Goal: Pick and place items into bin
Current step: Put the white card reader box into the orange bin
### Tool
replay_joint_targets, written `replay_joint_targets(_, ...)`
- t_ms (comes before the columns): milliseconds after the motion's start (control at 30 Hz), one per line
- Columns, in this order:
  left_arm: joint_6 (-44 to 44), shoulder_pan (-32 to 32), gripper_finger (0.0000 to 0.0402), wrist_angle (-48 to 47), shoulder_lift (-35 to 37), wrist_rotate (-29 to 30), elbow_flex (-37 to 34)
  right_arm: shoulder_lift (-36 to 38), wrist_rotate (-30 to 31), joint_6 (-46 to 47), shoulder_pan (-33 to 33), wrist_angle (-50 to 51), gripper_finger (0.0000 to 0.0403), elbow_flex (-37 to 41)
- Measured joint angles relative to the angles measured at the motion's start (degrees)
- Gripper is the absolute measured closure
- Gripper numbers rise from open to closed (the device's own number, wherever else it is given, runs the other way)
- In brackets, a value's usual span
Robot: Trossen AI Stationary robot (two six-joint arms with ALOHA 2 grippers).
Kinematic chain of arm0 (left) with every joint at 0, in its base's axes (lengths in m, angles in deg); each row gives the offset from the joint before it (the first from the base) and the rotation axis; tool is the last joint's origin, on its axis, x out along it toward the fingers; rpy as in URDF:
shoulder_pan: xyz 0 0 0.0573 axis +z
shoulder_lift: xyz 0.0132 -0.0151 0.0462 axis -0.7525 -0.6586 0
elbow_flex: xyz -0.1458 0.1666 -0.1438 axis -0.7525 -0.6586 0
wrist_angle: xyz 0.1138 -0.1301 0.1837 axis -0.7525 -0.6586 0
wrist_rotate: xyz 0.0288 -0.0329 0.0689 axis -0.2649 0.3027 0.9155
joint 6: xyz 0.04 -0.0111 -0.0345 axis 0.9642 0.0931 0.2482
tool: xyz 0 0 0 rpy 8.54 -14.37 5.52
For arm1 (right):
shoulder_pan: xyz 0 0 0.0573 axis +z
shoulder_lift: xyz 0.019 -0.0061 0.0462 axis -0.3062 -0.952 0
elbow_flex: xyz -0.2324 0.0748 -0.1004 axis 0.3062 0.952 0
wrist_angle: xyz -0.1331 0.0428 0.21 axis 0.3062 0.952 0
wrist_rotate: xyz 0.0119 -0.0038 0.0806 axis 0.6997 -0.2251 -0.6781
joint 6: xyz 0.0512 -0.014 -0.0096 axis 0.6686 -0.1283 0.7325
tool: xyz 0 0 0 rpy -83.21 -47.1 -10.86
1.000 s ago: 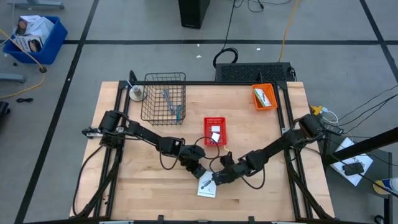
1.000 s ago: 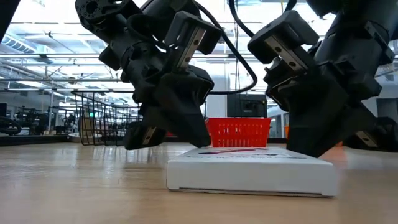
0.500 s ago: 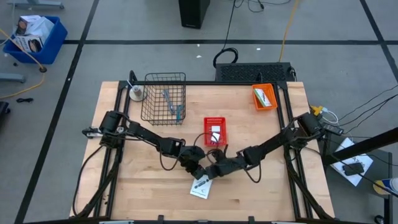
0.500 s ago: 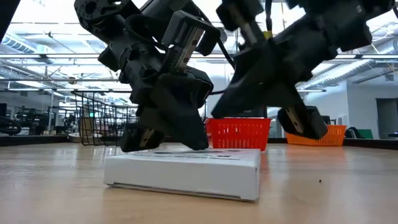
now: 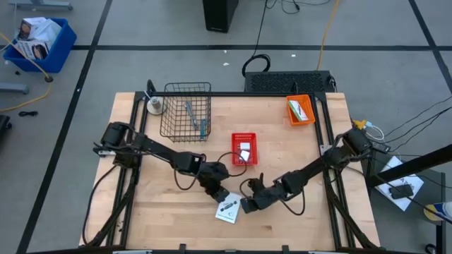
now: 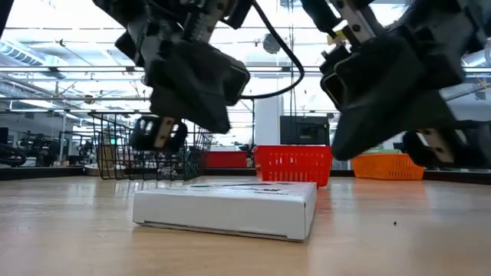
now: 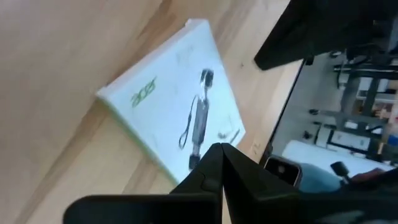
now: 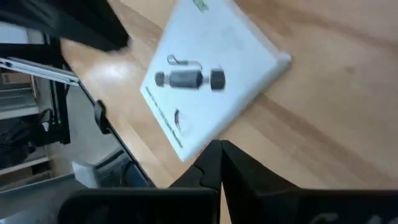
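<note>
A flat white printed box lies on its broad face near the table's front edge; it also shows in the low view. My left gripper hangs shut just above the box's far left side, and its shut fingers show over the box's edge. My right gripper hangs shut just above and to the right of the box. In the low view both stand clear of the box's top. A small red bin with a white item inside stands farther back.
A wire basket at the far left holds a grey tool and a teal stick. An orange bin with a packet sits at the far right. A white round object stands beside the basket. Bare wood lies left and right of the box.
The box has slid along the table toward its left edge and turned a little, with my right gripper moving leftward against it. Both grippers, shut throughout, have then risen clear of the box, and my right gripper has drawn back toward the right.
</note>
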Motion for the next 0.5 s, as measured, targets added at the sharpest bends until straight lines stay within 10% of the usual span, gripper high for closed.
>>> replay_joint_targets(233, 0.7, -2.0, 0.0395, -14.6, 0.4, 0.9, -0.1, -0.5, -0.3, 2.6, 0.2, 1.5, 0.0403, 0.0)
replay_joint_targets(500, 1.1, -2.0, 0.0393, -9.4, -3.6, 1.0, 0.0, -0.6, -3.6, 2.7, -2.4, 6.4, 0.0403, 0.0)
